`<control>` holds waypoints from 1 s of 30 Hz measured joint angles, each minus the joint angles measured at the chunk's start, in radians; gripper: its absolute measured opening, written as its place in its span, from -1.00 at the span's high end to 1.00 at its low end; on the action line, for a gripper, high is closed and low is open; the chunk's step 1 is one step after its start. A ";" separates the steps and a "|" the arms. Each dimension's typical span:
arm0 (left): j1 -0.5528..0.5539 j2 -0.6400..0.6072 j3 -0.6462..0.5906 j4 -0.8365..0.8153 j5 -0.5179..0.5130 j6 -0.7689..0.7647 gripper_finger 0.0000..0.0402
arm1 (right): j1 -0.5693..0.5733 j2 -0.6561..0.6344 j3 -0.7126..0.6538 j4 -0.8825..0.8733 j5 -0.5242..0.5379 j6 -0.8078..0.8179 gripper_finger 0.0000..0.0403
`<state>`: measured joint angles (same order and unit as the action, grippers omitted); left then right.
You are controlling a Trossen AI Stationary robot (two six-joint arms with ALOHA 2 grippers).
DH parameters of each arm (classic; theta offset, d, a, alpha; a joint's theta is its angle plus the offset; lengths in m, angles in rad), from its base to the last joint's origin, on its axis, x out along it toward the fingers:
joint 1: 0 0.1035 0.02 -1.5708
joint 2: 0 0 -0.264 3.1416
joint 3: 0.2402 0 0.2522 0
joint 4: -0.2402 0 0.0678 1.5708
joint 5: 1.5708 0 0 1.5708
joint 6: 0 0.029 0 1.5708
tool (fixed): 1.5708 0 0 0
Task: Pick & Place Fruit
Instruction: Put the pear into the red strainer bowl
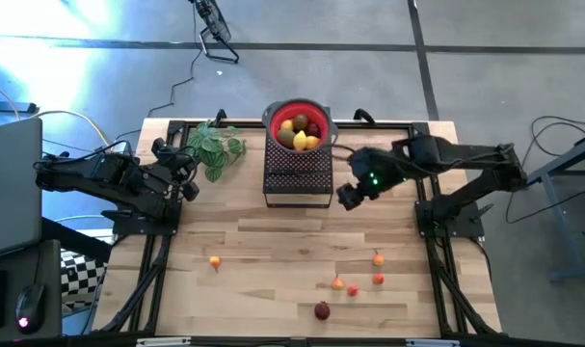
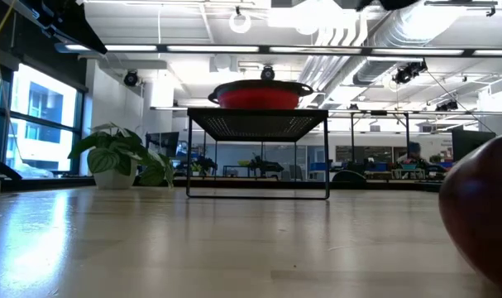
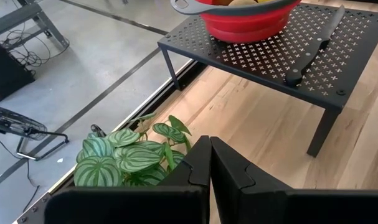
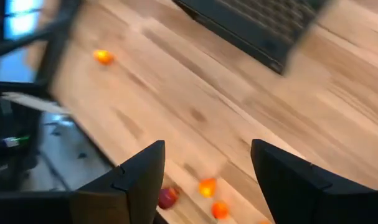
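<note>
Fruit is split between two places. Several pieces, yellow and brown among them, already sit in the red bowl (image 1: 299,122) on the black perforated stand (image 1: 297,178) at the rear of the worktop (image 1: 273,241). A black-handled knife (image 3: 313,46) lies on the stand beside the bowl.

Still loose on the worktop: one orange piece (image 1: 215,261) toward the left front; four small orange and red pieces (image 1: 378,258) clustered toward the right front; and a dark red ball (image 1: 322,310) near the front edge.

Right hand (image 1: 355,193) hangs just right of the stand, above the worktop, fingers apart and nothing between them. Its wrist view looks down on the loose cluster, which suggests it is lined up to fetch another piece.

Left hand (image 1: 181,178) waits at the left rear beside the leafy plant (image 1: 215,146), fingers together and empty, clear of the working area.
</note>
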<state>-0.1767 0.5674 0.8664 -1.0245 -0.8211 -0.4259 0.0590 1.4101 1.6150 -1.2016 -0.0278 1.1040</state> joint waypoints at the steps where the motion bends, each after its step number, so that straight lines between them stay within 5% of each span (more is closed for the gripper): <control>1: 0.000 0.000 0.000 0.000 0.000 0.000 1.00 | 0.014 0.000 0.000 -0.031 0.014 0.026 -0.14; 19: 0.000 0.000 0.000 0.001 -0.001 0.000 1.00 | 0.199 0.029 -0.001 -0.343 0.108 0.455 -0.14; 30: 0.000 0.000 0.000 0.001 -0.001 0.002 1.00 | 0.256 0.039 -0.198 -0.341 -0.052 0.583 -0.14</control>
<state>-0.1767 0.5672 0.8663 -1.0237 -0.8223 -0.4244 0.3147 1.4487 1.4172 -1.5427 -0.0795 1.6874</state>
